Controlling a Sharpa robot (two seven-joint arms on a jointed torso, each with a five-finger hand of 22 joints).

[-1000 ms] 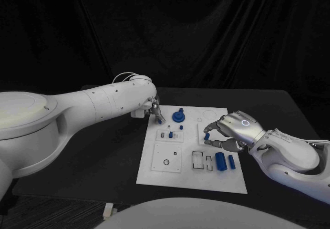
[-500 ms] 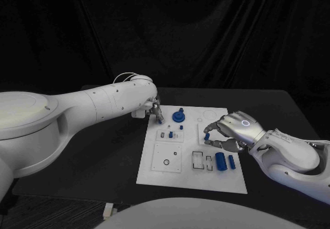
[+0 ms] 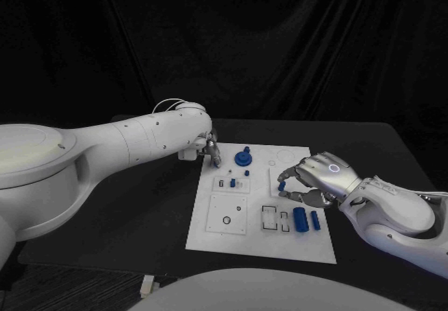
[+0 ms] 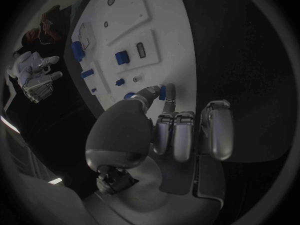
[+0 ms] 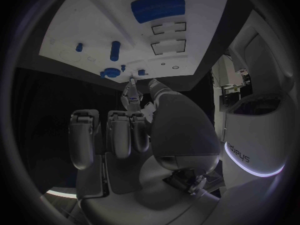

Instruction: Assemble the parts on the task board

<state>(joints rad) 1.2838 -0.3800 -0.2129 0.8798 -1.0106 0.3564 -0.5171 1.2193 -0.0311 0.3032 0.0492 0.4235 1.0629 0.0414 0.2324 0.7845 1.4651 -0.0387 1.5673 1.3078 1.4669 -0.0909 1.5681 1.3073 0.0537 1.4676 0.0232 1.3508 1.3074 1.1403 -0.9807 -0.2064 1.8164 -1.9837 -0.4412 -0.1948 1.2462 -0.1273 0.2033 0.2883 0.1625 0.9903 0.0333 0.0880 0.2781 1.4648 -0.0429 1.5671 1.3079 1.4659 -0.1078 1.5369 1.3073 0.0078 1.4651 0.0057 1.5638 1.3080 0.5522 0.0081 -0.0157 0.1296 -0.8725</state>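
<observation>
The white task board (image 3: 217, 223) lies mid-table. My left hand (image 3: 207, 150) is at the board's far left corner. Its thumb and a finger pinch a small blue part (image 4: 164, 90) just over the board's edge, while the other fingers are curled in. My right hand (image 3: 317, 178) hovers over the board's right side, empty, near a short blue peg (image 3: 282, 186), which also appears in the right wrist view as the peg (image 5: 133, 99). On the board stand a blue round knob piece (image 3: 243, 157) and a small blue insert (image 3: 232, 183). A blue cylinder (image 3: 299, 219) lies beside a thinner blue bar (image 3: 314, 219).
The board has open rectangular slots (image 3: 268, 218) and a round hole (image 3: 226, 221) in its near half. Black table (image 3: 140, 214) surrounds it on all sides. My left forearm (image 3: 131, 139) stretches over the table's left part.
</observation>
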